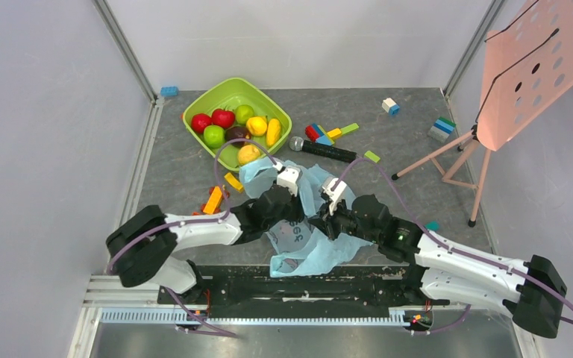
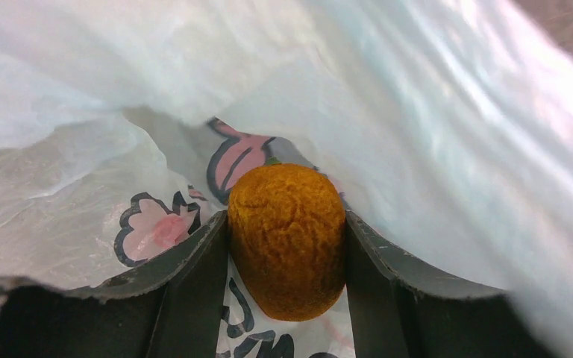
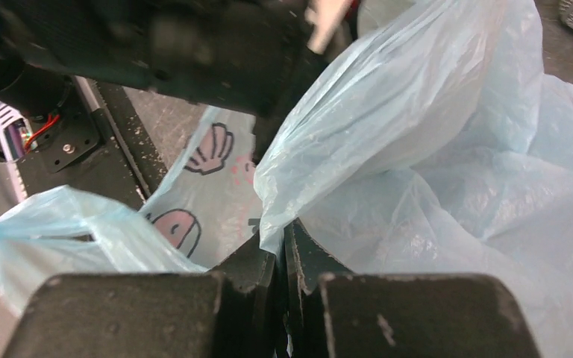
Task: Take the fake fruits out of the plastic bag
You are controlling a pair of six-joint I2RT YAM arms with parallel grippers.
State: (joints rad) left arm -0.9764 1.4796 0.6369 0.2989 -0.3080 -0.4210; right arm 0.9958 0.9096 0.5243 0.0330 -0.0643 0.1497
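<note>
**Plastic bag** [image 1: 307,237]: thin, crinkled, light-blue translucent film printed with pink shell-like cartoon shapes outlined in dark ink, plus dark lettering. It lies crumpled on the grey table [image 1: 410,142] at the near edge, between the two arms. Seen from the right wrist, its film [image 3: 418,149] rises in folds with a looped handle to the left.

**Orange fruit** [image 2: 287,246]: oval, with a matt, pebbled, finely wrinkled skin and a small green nub at its far end. It sits inside the bag, whose film [image 2: 455,112] surrounds it on every side.

**Left gripper** [image 2: 286,218]: two dark, flat-faced fingers inside the bag, clamped on the orange fruit, one against each flank.

**Right gripper** [image 3: 280,242]: dark fingers pressed together on a gathered fold of the bag's edge, pinching the film between them.

**Bowl** [image 1: 194,112]: lime-green, square with rounded corners, smooth plastic, at the far left of the table, right by the bag.

**Fake fruits** [image 1: 223,118]: glossy, mostly round, lying in the bowl. Two are red, two green, two or so yellow-orange, one dark brown, and one is elongated and yellow.

**Microphone** [image 1: 321,149]: black handle and grey mesh head, lying beside the bowl.

**Building blocks** [image 1: 213,200]: angular, multicoloured, scattered over the table.
</note>
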